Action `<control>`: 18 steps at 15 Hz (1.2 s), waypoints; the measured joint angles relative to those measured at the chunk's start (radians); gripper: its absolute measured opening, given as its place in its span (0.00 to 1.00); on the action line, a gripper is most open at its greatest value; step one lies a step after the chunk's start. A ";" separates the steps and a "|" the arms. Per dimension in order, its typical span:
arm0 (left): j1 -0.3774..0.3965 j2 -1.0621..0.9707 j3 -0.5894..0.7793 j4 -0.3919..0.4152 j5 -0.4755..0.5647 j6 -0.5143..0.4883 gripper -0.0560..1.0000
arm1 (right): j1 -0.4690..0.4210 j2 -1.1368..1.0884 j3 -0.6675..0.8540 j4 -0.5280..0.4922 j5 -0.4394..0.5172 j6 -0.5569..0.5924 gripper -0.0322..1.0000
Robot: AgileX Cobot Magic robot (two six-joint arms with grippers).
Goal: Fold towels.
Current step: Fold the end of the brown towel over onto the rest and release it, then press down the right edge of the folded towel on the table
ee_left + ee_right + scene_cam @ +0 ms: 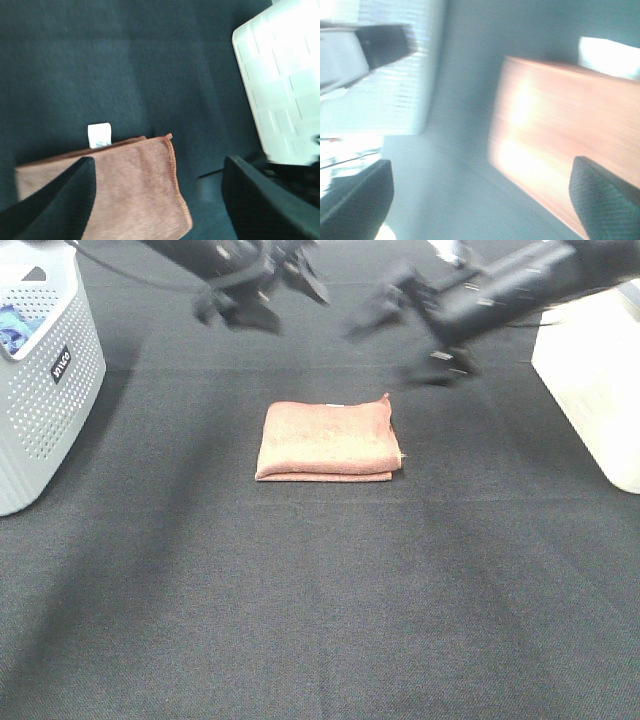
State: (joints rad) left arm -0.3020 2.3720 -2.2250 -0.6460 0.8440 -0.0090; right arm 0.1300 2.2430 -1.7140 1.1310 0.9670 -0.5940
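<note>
You have the folded towel [328, 440] lying centre frame, long axis left to right, and both sets of jaws hang empty and spread wide beyond it – left gripper [272, 298] upper left, right gripper [402, 345] upper right and nearer

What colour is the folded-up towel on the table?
The towel is reddish-brown, and it shows clearest in the exterior high view.

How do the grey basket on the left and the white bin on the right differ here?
The grey basket has walls dotted with small holes and carries a dark label; the white bin has rows of thin slits in its wall. The grey basket holds a blue item; the white bin's inside is out of sight. Both stand on the black tabletop, flanking the folded towel.
</note>
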 joint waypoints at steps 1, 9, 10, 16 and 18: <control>0.002 -0.020 0.000 0.013 0.004 0.034 0.69 | 0.015 0.032 -0.011 0.053 0.000 -0.044 0.89; 0.001 -0.105 0.000 0.059 0.115 0.115 0.69 | 0.007 0.236 -0.078 0.090 0.019 -0.085 0.89; 0.001 -0.105 0.000 0.068 0.129 0.115 0.69 | -0.002 0.236 -0.080 0.084 0.019 -0.085 0.89; 0.001 -0.106 0.000 0.081 0.163 0.115 0.70 | -0.093 0.236 -0.080 0.012 0.079 -0.053 0.89; 0.001 -0.127 0.000 0.122 0.188 0.119 0.70 | -0.115 0.224 -0.080 -0.017 0.152 -0.042 0.89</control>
State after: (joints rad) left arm -0.3010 2.2450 -2.2250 -0.5240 1.0320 0.1100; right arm 0.0150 2.4670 -1.7940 1.1140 1.1190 -0.6360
